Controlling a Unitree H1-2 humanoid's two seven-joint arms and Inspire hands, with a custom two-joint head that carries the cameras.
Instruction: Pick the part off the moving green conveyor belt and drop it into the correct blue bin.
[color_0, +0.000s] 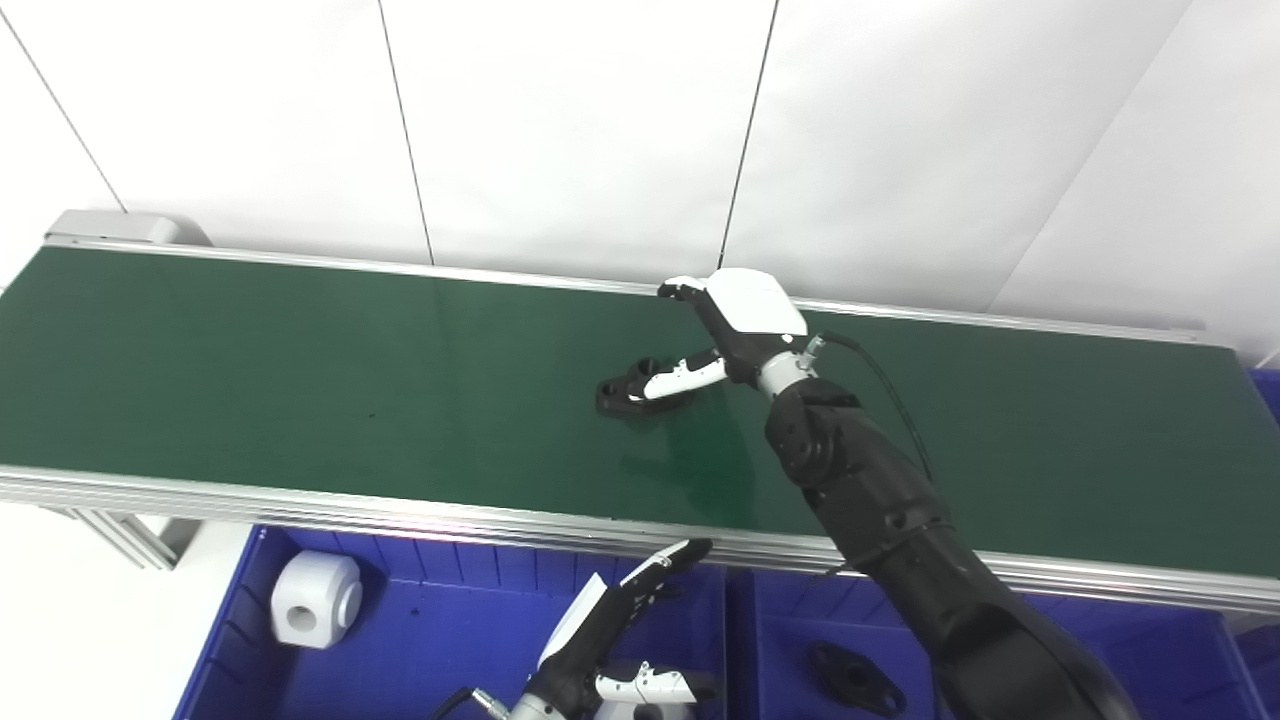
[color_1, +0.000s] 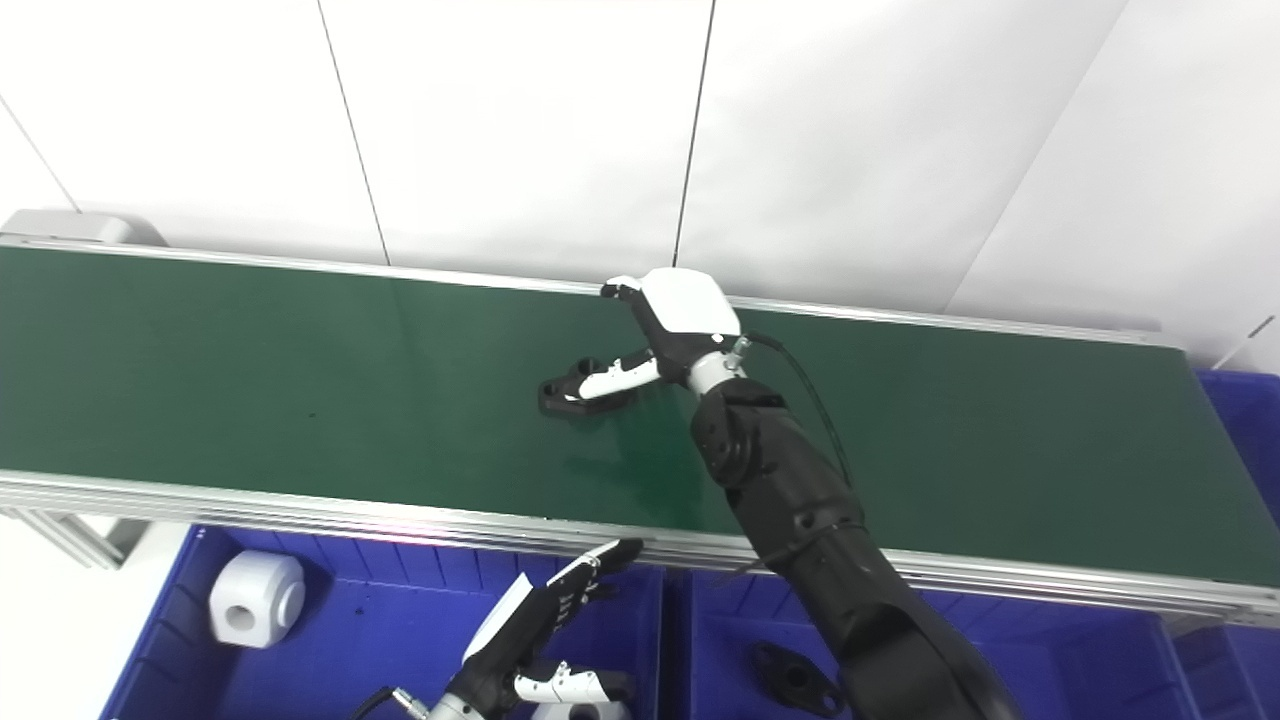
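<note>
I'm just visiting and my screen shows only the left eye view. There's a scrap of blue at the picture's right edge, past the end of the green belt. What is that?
Observer: It is the corner of another blue bin, standing past the right end of the belt. The right eye view shows more of its wall, though not its inside.
Operator: And what's to the right of the bin with the black part in it?
Observer: Beyond that near bin and its black part comes one more blue compartment, shown wider here. I cannot see what it holds.
</note>
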